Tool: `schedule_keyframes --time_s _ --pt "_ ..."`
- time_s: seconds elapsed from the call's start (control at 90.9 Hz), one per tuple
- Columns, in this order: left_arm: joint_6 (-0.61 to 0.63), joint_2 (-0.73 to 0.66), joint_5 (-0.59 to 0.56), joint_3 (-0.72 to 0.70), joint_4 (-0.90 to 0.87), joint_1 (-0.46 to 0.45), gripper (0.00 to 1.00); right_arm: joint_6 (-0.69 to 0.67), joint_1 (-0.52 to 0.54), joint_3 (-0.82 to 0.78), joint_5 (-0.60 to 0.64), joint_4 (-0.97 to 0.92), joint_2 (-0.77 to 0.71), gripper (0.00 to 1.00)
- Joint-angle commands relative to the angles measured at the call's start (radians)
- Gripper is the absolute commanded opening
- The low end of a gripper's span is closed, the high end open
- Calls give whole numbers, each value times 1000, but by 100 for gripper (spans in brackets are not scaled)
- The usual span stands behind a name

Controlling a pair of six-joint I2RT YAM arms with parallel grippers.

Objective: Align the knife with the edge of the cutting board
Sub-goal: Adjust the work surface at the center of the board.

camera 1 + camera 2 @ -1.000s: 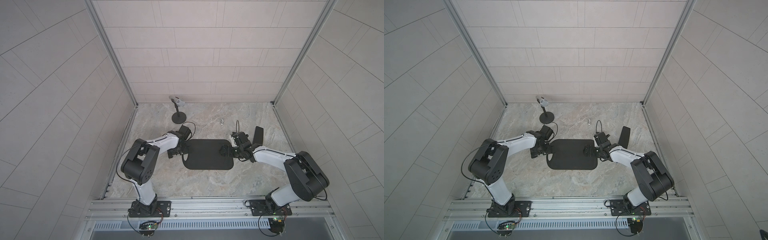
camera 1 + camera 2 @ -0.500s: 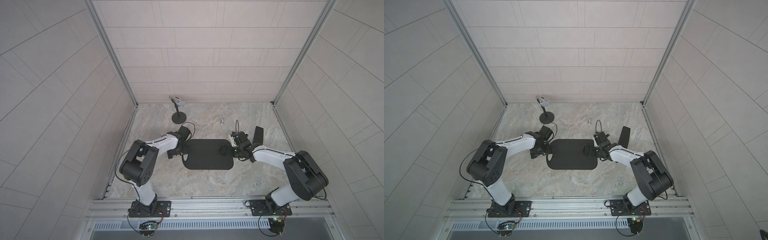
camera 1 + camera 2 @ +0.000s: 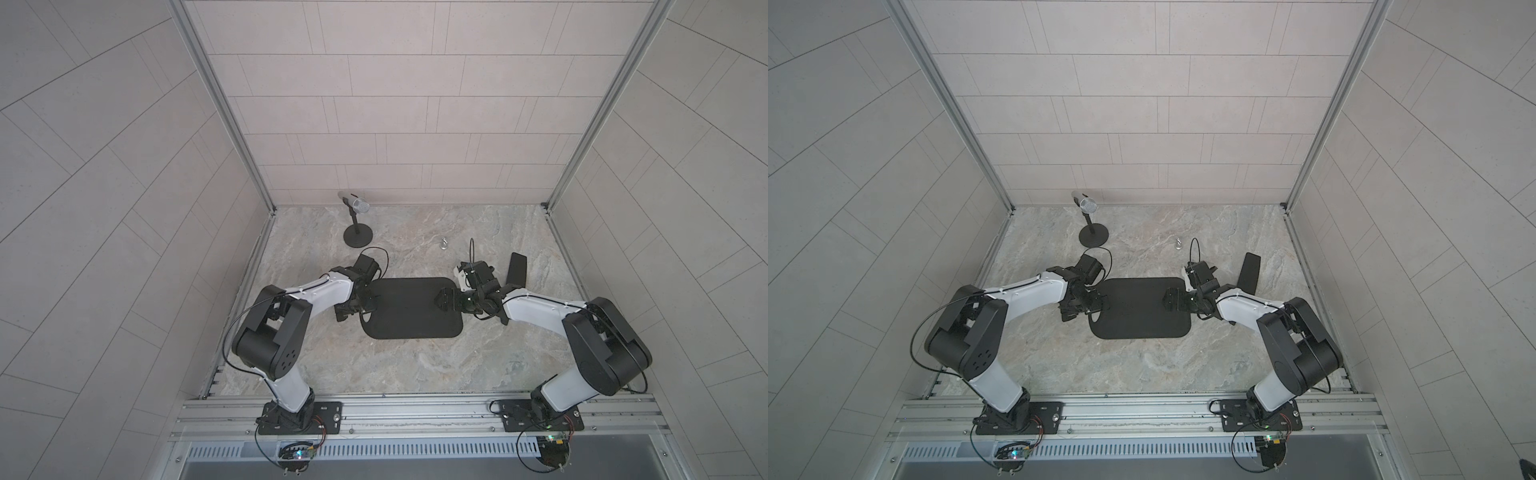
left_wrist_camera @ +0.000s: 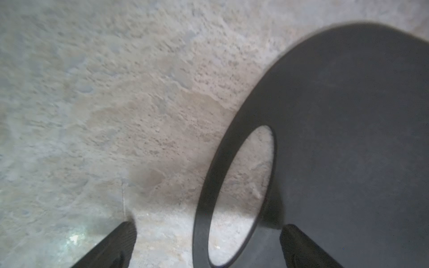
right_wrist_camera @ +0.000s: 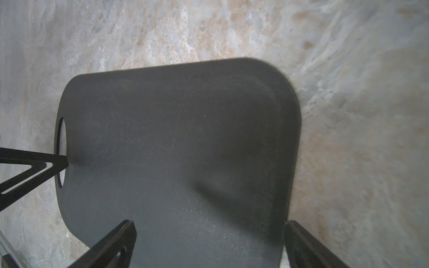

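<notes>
Where the knife lies: the knife [image 3: 517, 268] rests flat on the table [image 3: 415, 365], right of centre in both top views, beside the upper right corner of the cutting board [image 3: 411, 309] and apart from it.
Knife's lie: its length runs almost straight up the frame with the top leaning slightly right. Its lower end passes behind the right arm [image 3: 536, 309].
Cutting board: it lies flat at mid-frame with its long sides level across the picture. Nothing lies loose on it, and only the two arms' tips reach over its ends.
Handle hole: the oval hole [image 3: 365, 318] sits at the board's left end. In the left wrist view the marbled table shows through it [image 4: 241, 185].
Left jaws: spread wide and holding nothing, they straddle the rim at the hole end, one tip over the bare table and one over the board. I cannot tell whether they touch it.
Right jaws: spread wide and empty, they are over the board's right end. In the right wrist view one tip is over the dark surface and the other is at the board's edge.
Left arm [image 3: 324, 291]: it reaches in from the lower left.
Microphone stand [image 3: 357, 237]: it stands upright above the board, near the back wall.
Small silver piece [image 3: 444, 243]: it lies on the table between the stand and the knife, too small to identify.
</notes>
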Motion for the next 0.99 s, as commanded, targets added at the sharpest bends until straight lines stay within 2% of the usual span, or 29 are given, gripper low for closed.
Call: schedule_keyframes --time_s 0.0,0.451,0.605,0.98 --pt "-8 -10 95 -30 -50 -6 100 9 6 -40 -50 -114 59 100" --pt "21 -132 122 65 -153 -6 100 7 5 -21 -54 -119 77 100" --pt "60 -135 139 135 -195 -7 100 8 5 -20 -56 -113 85 100" --pt "142 -111 83 354 -318 -7 100 9 5 -9 -48 -105 109 100"
